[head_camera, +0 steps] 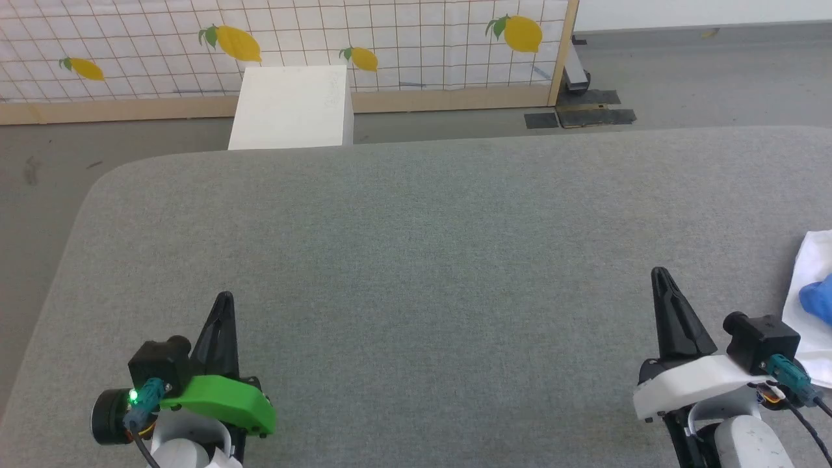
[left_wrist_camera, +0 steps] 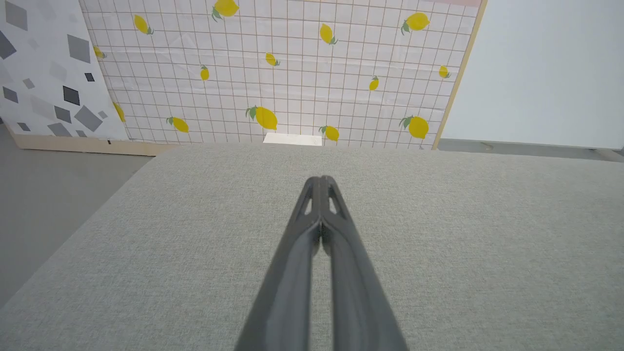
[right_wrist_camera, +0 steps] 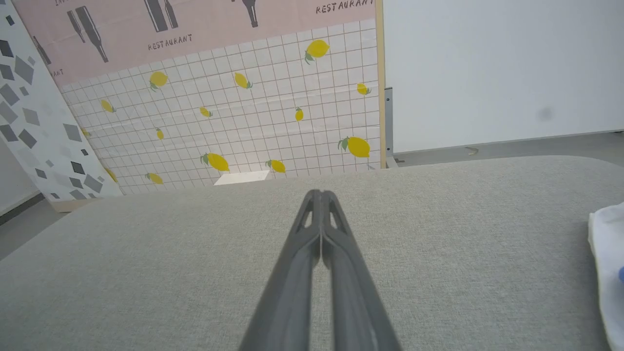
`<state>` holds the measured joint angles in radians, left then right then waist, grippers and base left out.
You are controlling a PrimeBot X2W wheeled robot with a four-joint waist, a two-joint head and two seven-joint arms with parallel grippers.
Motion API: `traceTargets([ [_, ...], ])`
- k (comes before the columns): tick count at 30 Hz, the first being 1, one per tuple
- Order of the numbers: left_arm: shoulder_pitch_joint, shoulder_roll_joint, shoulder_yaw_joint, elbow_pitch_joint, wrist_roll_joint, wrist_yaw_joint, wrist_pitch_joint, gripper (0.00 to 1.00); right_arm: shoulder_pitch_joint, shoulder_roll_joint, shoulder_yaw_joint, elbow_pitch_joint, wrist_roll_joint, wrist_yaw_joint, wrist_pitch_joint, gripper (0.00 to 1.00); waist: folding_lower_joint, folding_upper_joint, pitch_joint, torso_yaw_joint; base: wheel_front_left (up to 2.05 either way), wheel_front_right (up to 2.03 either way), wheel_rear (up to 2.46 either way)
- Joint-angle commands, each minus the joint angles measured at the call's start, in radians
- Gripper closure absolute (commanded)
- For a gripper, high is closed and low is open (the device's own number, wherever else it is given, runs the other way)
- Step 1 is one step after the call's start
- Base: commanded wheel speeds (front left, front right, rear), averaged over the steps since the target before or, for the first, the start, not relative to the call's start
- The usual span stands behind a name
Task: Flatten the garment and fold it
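Mostly one broad grey tabletop (head_camera: 416,214), covered in fine woven cloth, matte and flat, with a rounded corner at far left and a softly curved far edge. Wide bare room across its middle and left, between and ahead of both arms.

Beyond the far edge, smooth grey floor (head_camera: 715,71) with a few dark flat patches (head_camera: 578,116).

Behind that, an upright backdrop panel (head_camera: 390,45), white with a thin grid and yellow lemons, framed in pale wood along its base and right side. Above the grid in the right wrist view, a pink band (right_wrist_camera: 195,29) lettered RESTAURANT. To the left of the lemons, a second panel (left_wrist_camera: 44,73), white with scattered grey diamonds. To the right, plain white wall (right_wrist_camera: 487,68).

At the lemon panel's foot, a white box (head_camera: 292,107), smooth and square-edged, standing behind the tabletop's far edge.

At the tabletop's right edge, cut off by the head view, the garment (head_camera: 812,260): soft white cotton, rumpled, with a royal-blue fold on top, lying just right of the right arm and apart from both arms.

Smallest, the left gripper (head_camera: 223,305) at lower left above a green housing (head_camera: 224,403), and the right gripper (head_camera: 662,279) at lower right above a white housing (head_camera: 695,383). Each clenched on nothing, long dark fingers (left_wrist_camera: 292,273) pressed tip to tip into a narrow point over bare cloth.
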<state>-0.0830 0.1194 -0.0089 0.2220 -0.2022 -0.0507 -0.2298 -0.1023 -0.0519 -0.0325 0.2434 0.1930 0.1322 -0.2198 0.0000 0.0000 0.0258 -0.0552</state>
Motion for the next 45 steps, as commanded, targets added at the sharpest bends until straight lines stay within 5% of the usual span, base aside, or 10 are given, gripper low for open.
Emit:
traceTargets([
  [1,0.01,-0.007,0.002,-0.008,0.014,0.005,0.007,1.0,0.013,0.0,0.003,-0.01,-0.008,0.0,0.005,1.0,0.0,0.0,0.0,0.001,0.0,0.0,0.0],
  [45,0.04,-0.032,0.005,-0.095,0.091,0.024,0.097,1.0,0.049,0.001,0.015,-0.105,-0.083,-0.001,0.092,1.0,0.0,0.0,-0.011,0.023,0.0,0.0,0.0],
])
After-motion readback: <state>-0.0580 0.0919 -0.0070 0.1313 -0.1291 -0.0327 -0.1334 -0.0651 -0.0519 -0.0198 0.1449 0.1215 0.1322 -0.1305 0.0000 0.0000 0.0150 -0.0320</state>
